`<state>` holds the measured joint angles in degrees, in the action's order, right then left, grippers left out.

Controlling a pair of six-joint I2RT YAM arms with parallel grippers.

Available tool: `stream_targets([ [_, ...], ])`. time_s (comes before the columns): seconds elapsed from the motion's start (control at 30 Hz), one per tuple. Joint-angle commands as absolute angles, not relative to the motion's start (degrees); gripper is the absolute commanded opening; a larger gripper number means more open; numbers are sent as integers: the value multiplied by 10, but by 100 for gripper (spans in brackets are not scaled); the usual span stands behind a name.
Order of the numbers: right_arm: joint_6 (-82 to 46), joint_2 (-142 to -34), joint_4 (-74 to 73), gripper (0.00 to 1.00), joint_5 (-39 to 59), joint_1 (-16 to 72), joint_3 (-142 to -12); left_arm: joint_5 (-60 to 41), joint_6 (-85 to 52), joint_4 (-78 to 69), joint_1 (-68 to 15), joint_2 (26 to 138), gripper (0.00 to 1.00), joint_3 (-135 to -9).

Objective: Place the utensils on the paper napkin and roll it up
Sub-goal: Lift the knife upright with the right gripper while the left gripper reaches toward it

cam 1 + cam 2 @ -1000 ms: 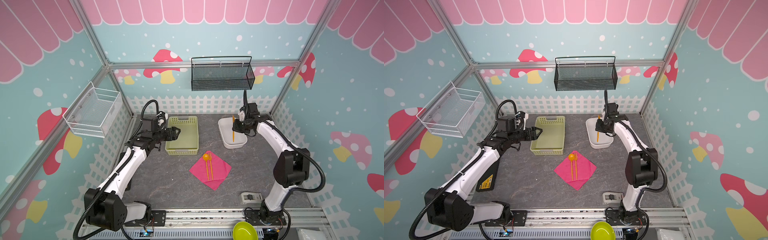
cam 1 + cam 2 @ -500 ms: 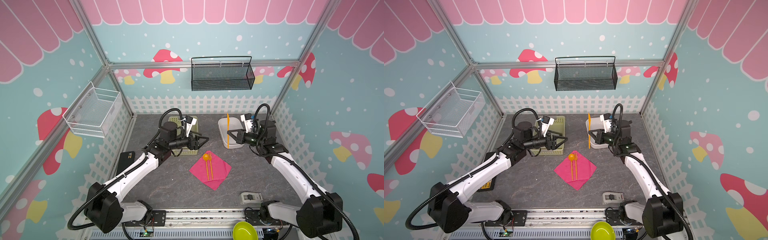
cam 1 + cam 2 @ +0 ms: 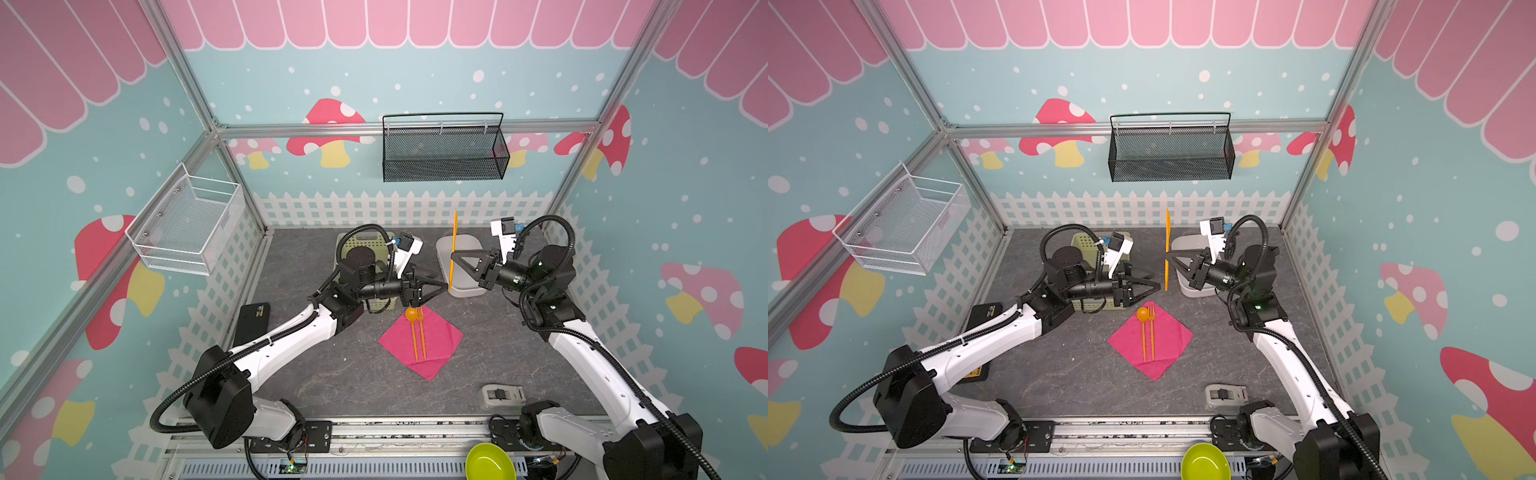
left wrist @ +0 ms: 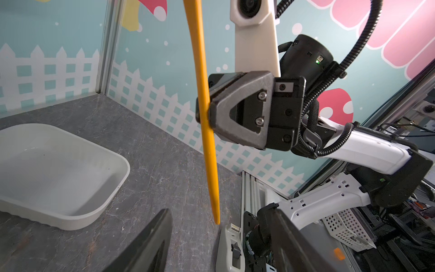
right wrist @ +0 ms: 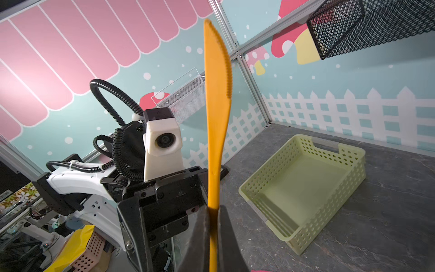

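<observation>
Where the knife is: upright in the air, serrated blade up and handle down, pinched near mid-length by the right end effector.
Right end effector: clenched on the knife, reaching level toward the left end effector.
Left end effector: released, jaws well parted; it sits lower than the right end effector, and in the left wrist view the knife's lower tip stands in the gap, touching neither jaw.
Spoon and fork: side by side on the paper napkin, heads toward the left end effector, the spoon bowl just below its tips in both top views.
Paper napkin: flat on the counter, one corner toward the left end effector, below both end effectors and nearer the left one.
Grey tray: on the counter, beneath and behind the right end effector.
Green basket: on the counter behind the left end effector, partly hidden by that arm in both top views.
</observation>
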<state>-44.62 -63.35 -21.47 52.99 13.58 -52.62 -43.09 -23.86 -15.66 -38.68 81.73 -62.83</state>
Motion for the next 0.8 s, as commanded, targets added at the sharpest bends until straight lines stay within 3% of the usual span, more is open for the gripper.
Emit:
stream_targets([
  [0.0,-464,-632,-245,0,541,146,-529,-415,-230,-121,-389,832,67,-668],
  [0.13,-464,-636,-244,0,535,156,-528,-439,-239,-129,-395,846,64,-678],
  [0.37,-467,-644,-245,0,529,167,-533,-440,-237,-128,-402,857,49,-684],
  [0.63,-468,-643,-239,0,519,174,-532,-423,-230,-116,-403,855,18,-682],
  [0.77,-464,-635,-237,4,516,175,-531,-426,-229,-113,-403,849,7,-679],
])
